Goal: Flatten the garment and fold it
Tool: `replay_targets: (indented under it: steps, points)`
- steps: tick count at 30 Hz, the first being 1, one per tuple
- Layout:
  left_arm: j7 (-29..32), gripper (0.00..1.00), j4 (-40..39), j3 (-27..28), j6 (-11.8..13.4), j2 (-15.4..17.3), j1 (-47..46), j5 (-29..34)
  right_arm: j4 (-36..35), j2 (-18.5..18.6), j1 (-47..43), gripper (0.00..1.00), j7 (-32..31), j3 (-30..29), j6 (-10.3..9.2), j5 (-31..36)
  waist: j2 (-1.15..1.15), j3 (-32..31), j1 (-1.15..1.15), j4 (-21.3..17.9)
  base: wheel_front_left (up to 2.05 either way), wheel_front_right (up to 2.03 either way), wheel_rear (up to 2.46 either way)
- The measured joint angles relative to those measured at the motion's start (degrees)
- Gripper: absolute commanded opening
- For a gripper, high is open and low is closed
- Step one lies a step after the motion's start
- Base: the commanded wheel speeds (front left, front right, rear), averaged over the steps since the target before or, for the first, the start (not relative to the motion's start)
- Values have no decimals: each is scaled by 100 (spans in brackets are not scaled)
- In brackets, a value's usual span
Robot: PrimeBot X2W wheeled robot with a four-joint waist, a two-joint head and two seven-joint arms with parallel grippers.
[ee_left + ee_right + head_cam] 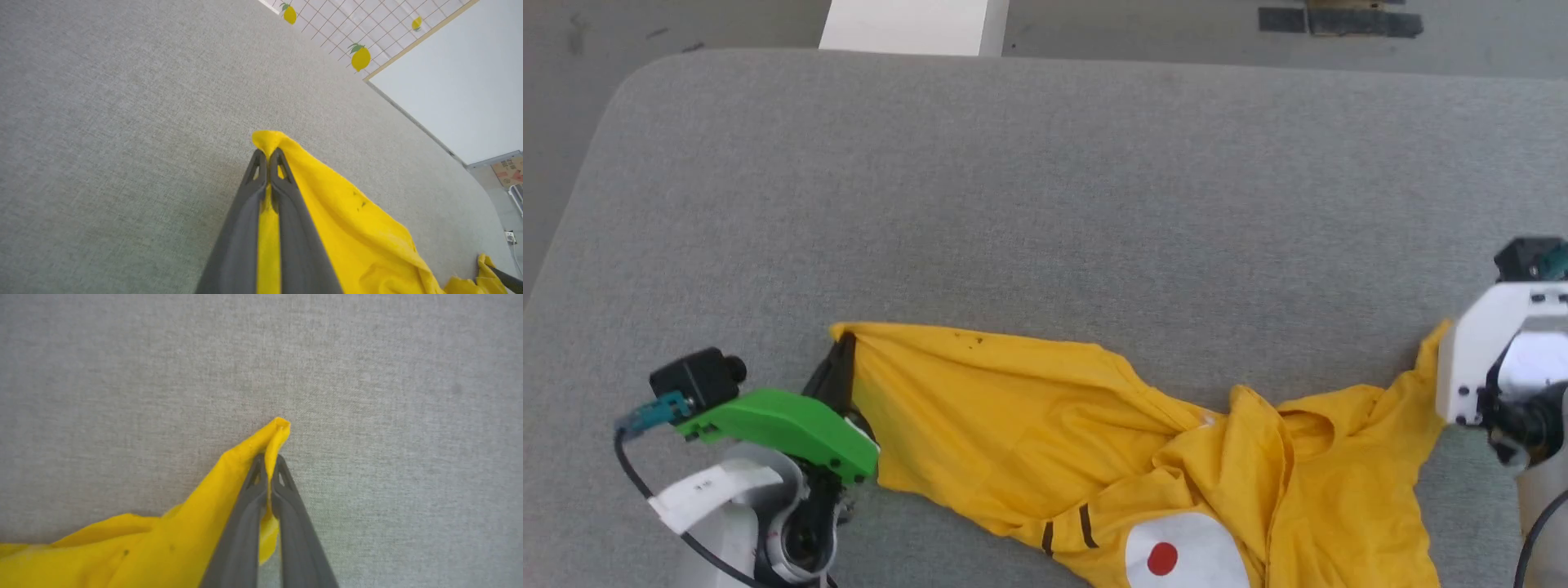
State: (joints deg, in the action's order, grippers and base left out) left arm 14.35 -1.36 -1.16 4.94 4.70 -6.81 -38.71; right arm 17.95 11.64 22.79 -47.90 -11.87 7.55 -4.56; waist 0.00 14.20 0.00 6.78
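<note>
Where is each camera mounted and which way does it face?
Head view: on the head, facing down at table and yellow shirt; left pincer lower left, right wrist housing right.
Left wrist view: on that wrist, along shut left pincer toward lemon-patterned surface.
Right wrist view: on that wrist, down shut right pincer onto the table.
Shared: both wrist views show pinched shirt corners.

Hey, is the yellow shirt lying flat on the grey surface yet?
No, in the head view the garment is crumpled, with deep folds bunched near its middle.

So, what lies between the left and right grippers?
The garment, rumpled, spans from the left gripper to the right gripper, each shut on a tip of it; the head view shows it.
</note>
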Motion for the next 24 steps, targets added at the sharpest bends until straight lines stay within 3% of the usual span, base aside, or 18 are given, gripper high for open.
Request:
replay_targets:
  steps: [6,11,16,24]
  points:
    - [163,0,55,152,-212,169,-916,-290,-309,144,968,0,-9,119,1,-545,0,-153,0,-152,0,0,0]
    - [435,0,588,167,-237,745,-2543,-64,-394,253,2384,0,-37,190,1,-656,0,-133,0,-273,0,0,0]
    - [344,0,1439,85,-187,1138,-4189,390,-16,192,3769,0,176,211,1,-338,0,53,1,-359,0,0,0]
    - [-559,0,2427,31,14,1408,-6453,1085,760,-371,5764,0,1480,-474,1,693,0,401,1,-563,0,0,0]
